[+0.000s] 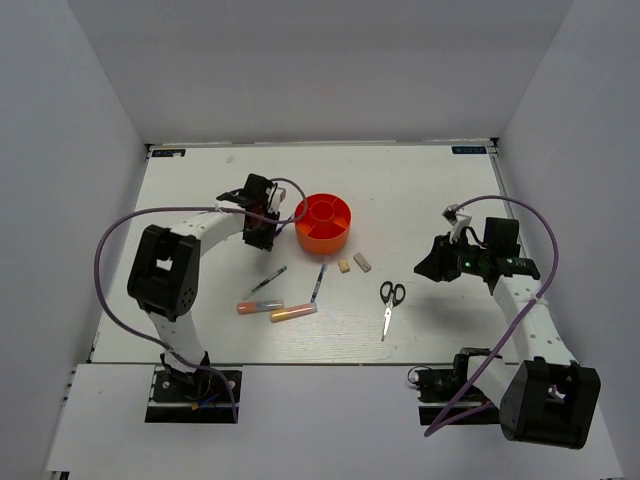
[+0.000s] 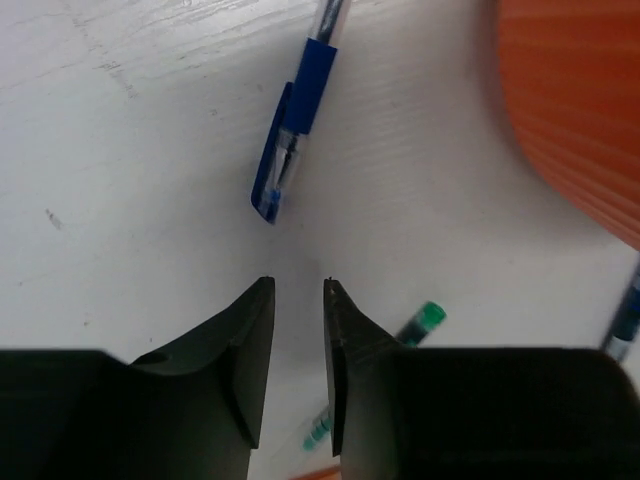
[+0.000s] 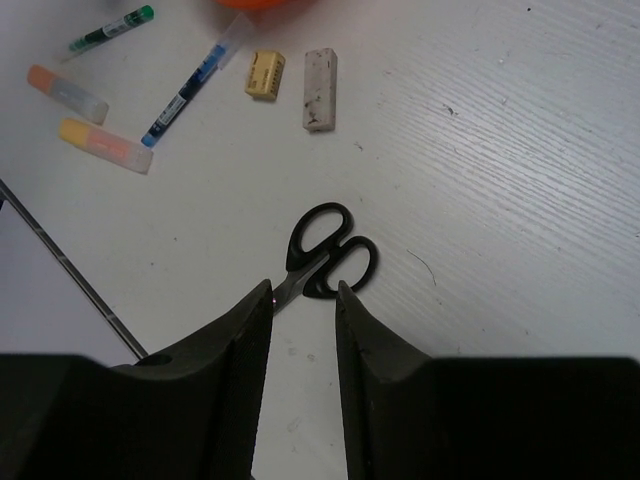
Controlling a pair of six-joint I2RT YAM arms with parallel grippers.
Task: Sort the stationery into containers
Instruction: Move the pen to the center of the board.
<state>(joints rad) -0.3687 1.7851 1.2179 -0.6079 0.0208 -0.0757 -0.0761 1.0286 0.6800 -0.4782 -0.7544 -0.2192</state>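
Left gripper [image 2: 298, 285]: fingers a sliver apart, nothing held, and you're hanging right beside the organizer.
Pens: three by my count. There's a blue-capped one [image 2: 295, 130] just ahead of your left fingers, a green-tipped one [image 1: 265, 283] and a blue one [image 1: 318, 283], all loose on the table.
Markers [image 1: 260, 307]: two, lying together.
Organizer [image 1: 325, 243]: one, nothing in it that I can see.
Erasers [image 1: 344, 266]: two, side by side.
Scissors [image 3: 322, 265]: one pair, flat and closed.
Right gripper [image 3: 303, 287]: fingers barely parted and empty, poised above the scissor handles.
Left risk: that gap looks tight, so come down like this and you could skid or roll the pen, or bump the organizer.
Right risk: catch one loop only and the blades may swing open.
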